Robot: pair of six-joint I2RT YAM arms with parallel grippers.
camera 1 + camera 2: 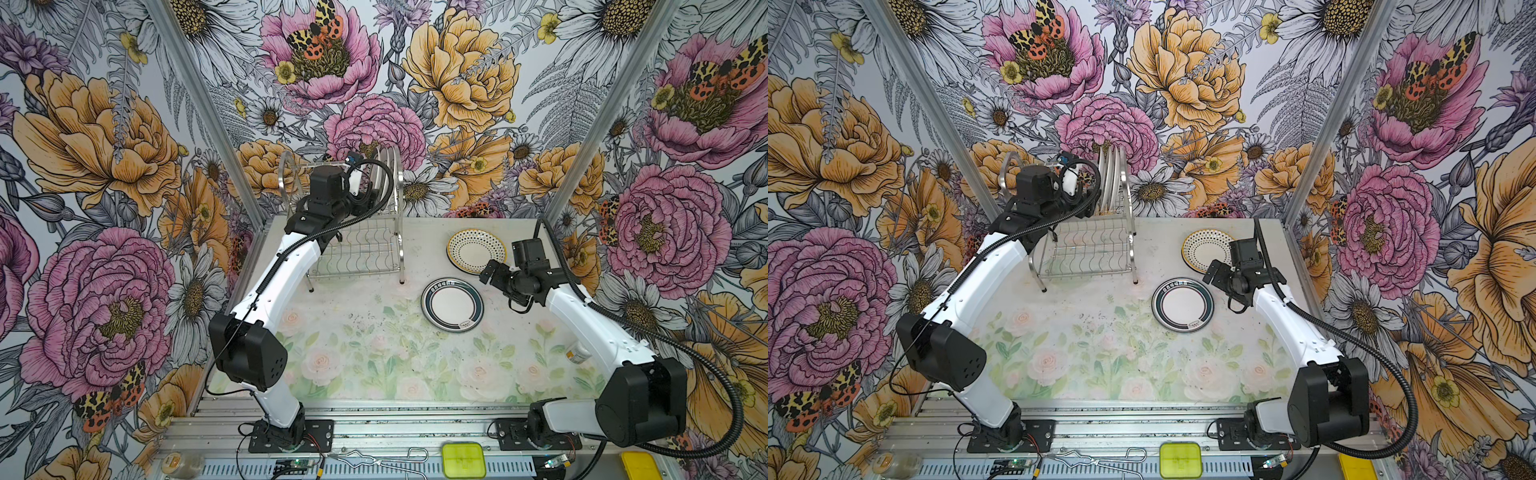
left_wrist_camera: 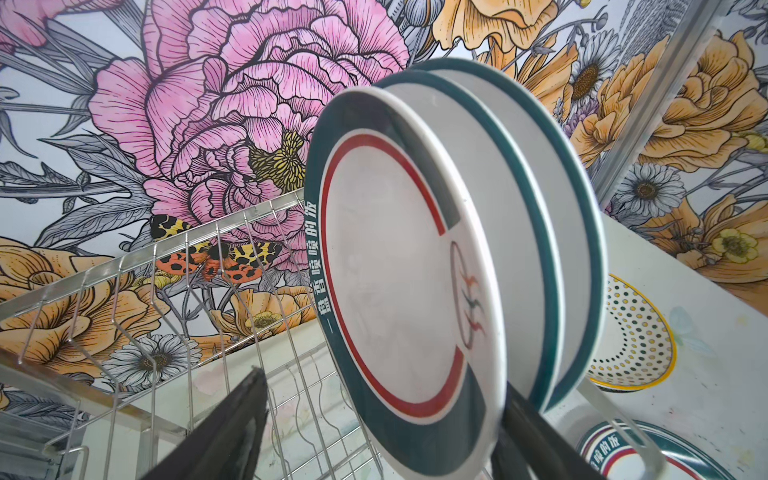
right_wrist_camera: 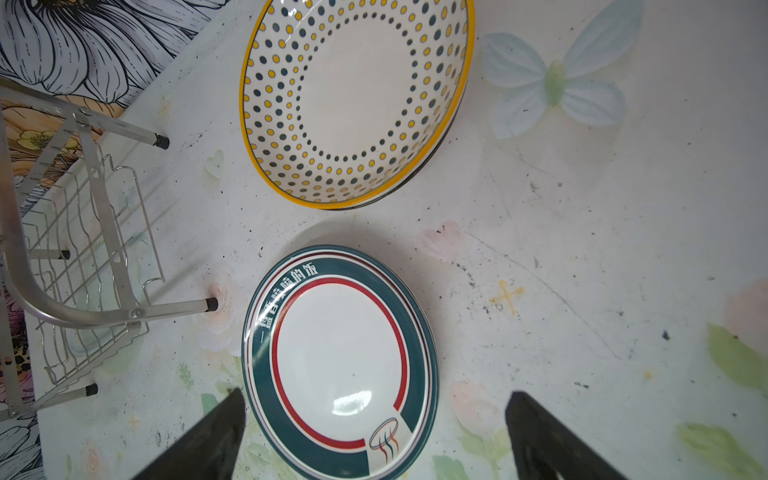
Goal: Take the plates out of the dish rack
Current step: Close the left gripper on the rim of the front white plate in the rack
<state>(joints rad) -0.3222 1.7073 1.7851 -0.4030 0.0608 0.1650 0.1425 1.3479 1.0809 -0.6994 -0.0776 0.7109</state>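
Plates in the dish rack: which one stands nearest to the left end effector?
The front plate, showing its red ring and Chinese characters; its rim sits between the fingers of the left end effector. The others behind show only teal edges.

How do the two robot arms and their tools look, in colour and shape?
The left arm and right arm have white curved shells, black joint housings and black ribbed cables alongside. The tool fingers are flat, black and tapered.
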